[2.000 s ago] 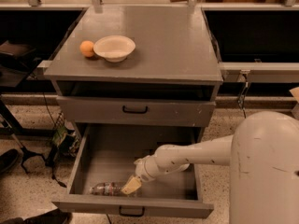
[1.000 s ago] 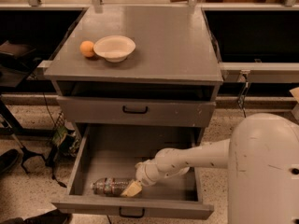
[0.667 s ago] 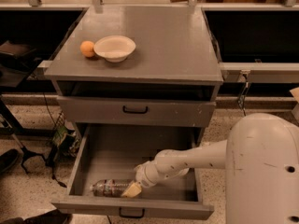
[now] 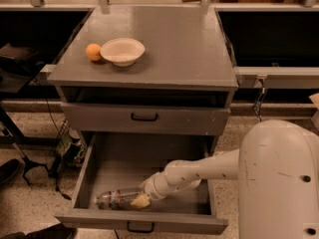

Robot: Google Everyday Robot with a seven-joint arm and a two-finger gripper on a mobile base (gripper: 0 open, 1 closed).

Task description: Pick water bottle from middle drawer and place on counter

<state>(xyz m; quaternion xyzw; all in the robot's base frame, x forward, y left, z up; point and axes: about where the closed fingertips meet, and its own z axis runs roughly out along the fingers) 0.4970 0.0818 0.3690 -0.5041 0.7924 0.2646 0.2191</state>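
The water bottle [image 4: 112,198] lies on its side on the floor of the pulled-out middle drawer [image 4: 130,158], near the front left corner. My gripper [image 4: 141,200] reaches down into the drawer from the right and sits at the bottle's right end, touching it. The white arm [image 4: 199,174] crosses the drawer's right half. The counter [image 4: 184,44] is the gray cabinet top above.
A white bowl [image 4: 122,50] and an orange [image 4: 93,52] sit on the counter's left side. The upper drawer [image 4: 144,117] is slightly open above the middle one. My white body [image 4: 279,183] fills the lower right. Cables and a black stand are on the floor to the left.
My gripper has moved down and a little left onto the bottle's right end. The bottle has stayed near the drawer's front left.
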